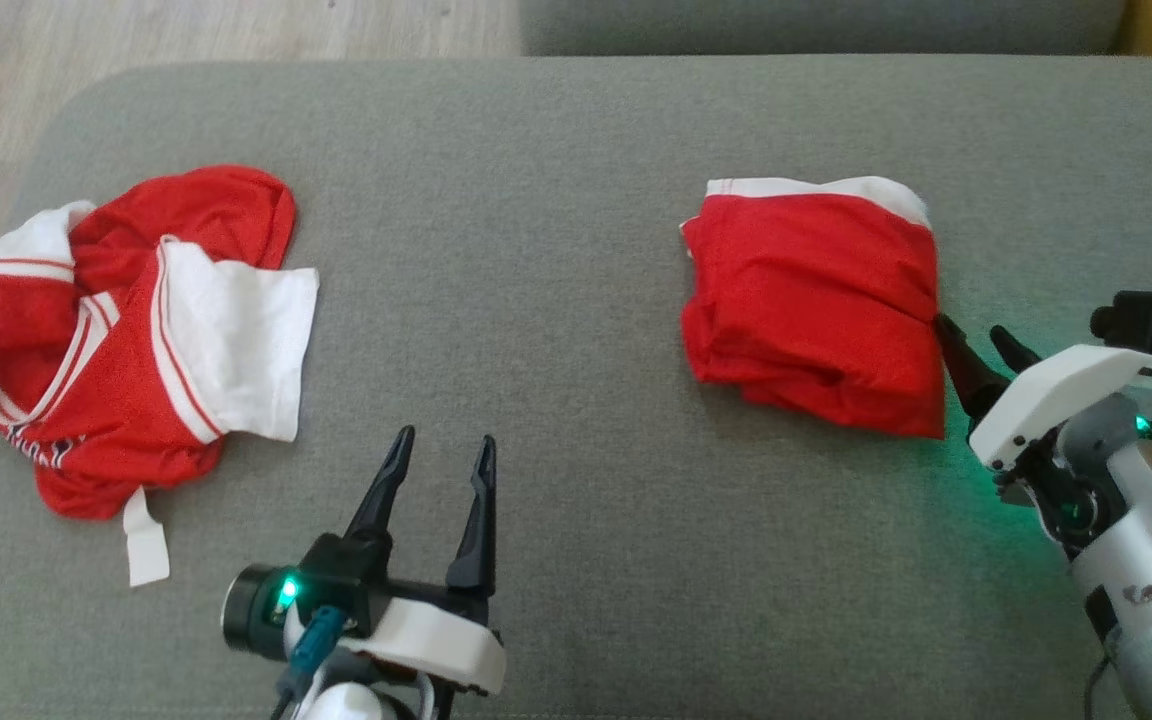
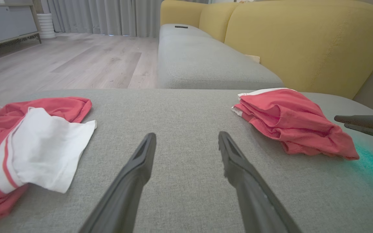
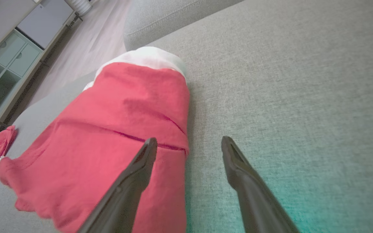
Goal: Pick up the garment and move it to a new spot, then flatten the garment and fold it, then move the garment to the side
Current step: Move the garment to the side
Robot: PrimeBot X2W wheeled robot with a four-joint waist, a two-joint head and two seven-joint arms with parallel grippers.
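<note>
A folded red garment [image 1: 816, 300] with a white band along its far edge lies on the right part of the grey cushion [image 1: 536, 250]. It also shows as a stack of red layers [image 2: 290, 123] [image 3: 115, 129]. My right gripper [image 1: 969, 335] [image 3: 189, 142] stands open at its right edge, low over the cushion. One finger [image 3: 131, 181] reaches over the red cloth, the other over bare cushion, and nothing is held. My left gripper [image 1: 445, 440] [image 2: 187, 136] is open near the front middle, over bare cushion between the two garments.
A crumpled red and white jersey [image 1: 126, 340] [image 2: 28, 145] lies at the cushion's left end, near its edge. Beyond the cushion are wooden floor [image 1: 186, 30], a second grey seat [image 2: 206, 64] and yellow sofa backs [image 2: 303, 42]. A cabinet [image 3: 11, 55] stands farther off.
</note>
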